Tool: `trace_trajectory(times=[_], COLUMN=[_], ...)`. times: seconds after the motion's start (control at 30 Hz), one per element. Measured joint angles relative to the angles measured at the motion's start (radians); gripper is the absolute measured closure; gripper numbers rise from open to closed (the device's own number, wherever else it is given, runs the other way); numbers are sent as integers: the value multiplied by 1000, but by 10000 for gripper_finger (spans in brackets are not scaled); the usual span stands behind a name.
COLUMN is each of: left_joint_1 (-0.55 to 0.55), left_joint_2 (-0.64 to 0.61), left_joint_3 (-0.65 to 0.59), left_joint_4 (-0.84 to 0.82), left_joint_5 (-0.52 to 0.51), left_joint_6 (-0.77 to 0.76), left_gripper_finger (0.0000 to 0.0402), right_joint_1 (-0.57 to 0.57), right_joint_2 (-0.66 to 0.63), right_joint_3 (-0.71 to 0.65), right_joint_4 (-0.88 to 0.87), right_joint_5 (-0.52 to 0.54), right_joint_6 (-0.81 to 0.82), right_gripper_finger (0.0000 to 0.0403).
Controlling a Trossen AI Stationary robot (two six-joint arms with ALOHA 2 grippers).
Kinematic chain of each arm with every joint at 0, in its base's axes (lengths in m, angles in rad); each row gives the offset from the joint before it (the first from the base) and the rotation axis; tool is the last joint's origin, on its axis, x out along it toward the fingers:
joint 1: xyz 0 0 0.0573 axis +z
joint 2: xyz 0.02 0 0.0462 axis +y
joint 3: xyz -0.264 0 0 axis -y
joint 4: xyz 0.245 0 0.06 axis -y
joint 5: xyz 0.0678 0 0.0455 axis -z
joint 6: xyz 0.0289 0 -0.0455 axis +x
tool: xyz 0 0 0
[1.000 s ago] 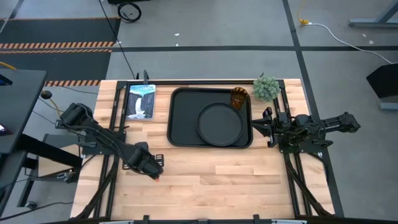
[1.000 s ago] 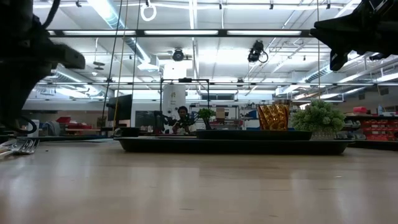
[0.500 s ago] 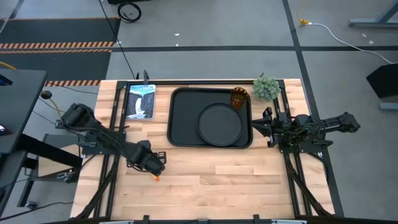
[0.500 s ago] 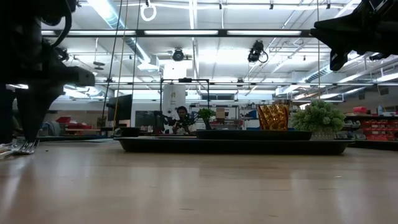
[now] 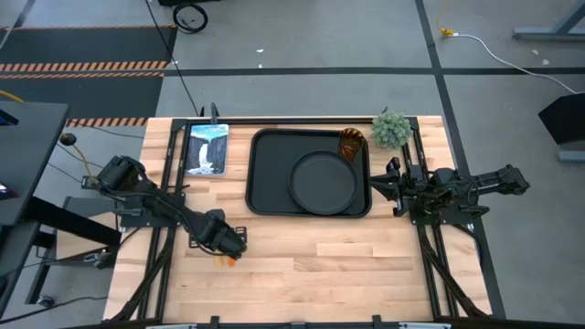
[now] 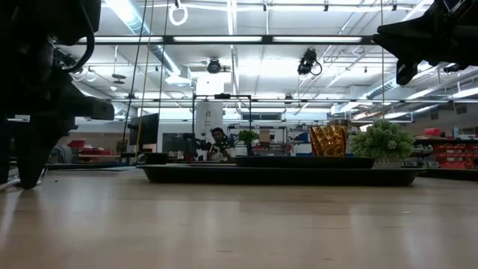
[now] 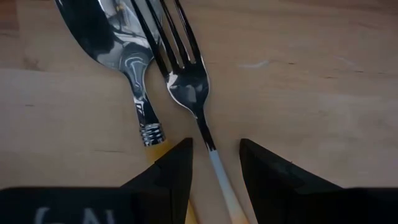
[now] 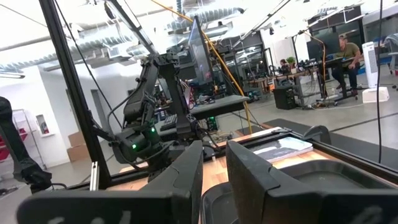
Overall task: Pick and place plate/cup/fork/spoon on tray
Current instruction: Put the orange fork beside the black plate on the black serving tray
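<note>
From where I stand, about half the job looks finished: the plate [image 5: 324, 183] lies flat inside the tray [image 5: 265, 174], towards its right half, and the cup [image 5: 352, 143] stands upright in the tray's far right corner, just beside the plate's rim. What is left is the cutlery. The fork [image 7: 186, 87] and the spoon [image 7: 121, 43] lie side by side on the bare table [image 5: 366, 265], well apart from the tray and nearer the front left, their metal ends close together and their orange handles pointing towards the front. The left pincer [image 7: 214, 165] is down low over them, its two fingers apart with the fork's handle passing between them, so I judge the fork is about to be gripped but is not yet held. The spoon lies just beside one finger, close enough that it might be nudged. The right pincer [image 5: 391, 185] waits off the tray's right edge, above the table, its fingers slightly apart and holding nothing. So two pieces are placed, two remain
</note>
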Motion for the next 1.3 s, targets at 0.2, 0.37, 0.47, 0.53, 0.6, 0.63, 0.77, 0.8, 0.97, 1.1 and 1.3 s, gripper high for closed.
trace_trajectory(times=[0.2, 0.37, 0.47, 0.53, 0.6, 0.63, 0.77, 0.8, 0.97, 1.1, 1.3], left_joint_1=[0, -1, -2, -2, -2, -2, 5, 8, 30, 52, 134], left_joint_2=[0, 0, 0, 0, 0, 0, -14, -17, -44, -75, -122], left_joint_3=[0, 0, 0, 0, 1, 2, 8, 9, 15, 35, 101], left_joint_4=[4, 8, 9, 8, 8, 6, -23, -21, -24, -42, -153], left_joint_5=[4, 9, 10, 8, 6, 5, 5, 5, -20, -54, -95], left_joint_6=[5, 28, 44, 44, 49, 52, 48, 48, 65, 96, 195], left_gripper_finger=[283, 332, 359, 374, 385, 387, 386, 384, 382, 382, 382], right_joint_1=[0, 0, 0, 0, 0, 0, 0, 0, 0, 0, 0], right_joint_2=[0, 0, 0, 0, 0, 0, 0, 0, 0, 0, 0], right_joint_3=[0, 0, 0, 0, 0, 0, 0, 0, 0, 0, 0], right_joint_4=[0, -1, -1, -1, -1, -1, -1, -1, -1, -1, -1], right_joint_5=[0, 0, 0, 0, 0, 0, 0, 0, 0, 0, 0], right_joint_6=[0, 0, 0, 0, 0, 0, 0, 0, 0, 0, 0], right_gripper_finger=[325, 325, 325, 325, 325, 325, 325, 325, 325, 325, 325])
